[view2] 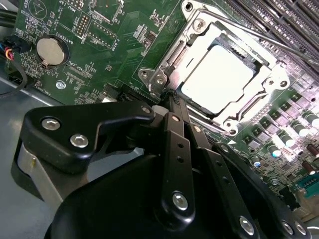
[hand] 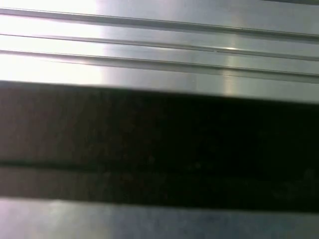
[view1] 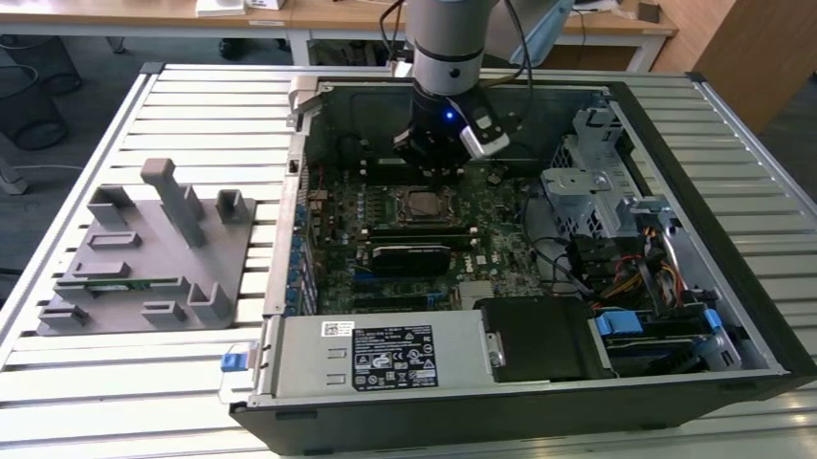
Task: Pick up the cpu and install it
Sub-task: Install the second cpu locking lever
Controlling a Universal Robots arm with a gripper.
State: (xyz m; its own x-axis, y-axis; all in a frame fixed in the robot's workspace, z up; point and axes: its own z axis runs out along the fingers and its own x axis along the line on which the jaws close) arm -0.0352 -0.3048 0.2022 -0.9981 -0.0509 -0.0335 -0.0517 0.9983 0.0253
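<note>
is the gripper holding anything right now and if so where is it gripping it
Nothing seems to be held. The cpu already sits in its socket on the motherboard, and the gripper hangs just above it, apart.

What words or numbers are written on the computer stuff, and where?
White label on the grey power supply box: print too small to read.
Green motherboard: tiny white lettering, too small to read surely.
cpu: bright shiny top, no text shows.

Lab or workshop: open computer case (view1: 537,239) on slatted aluminium bench (view1: 153,382), wooden desks (view1: 320,14) behind.
</note>
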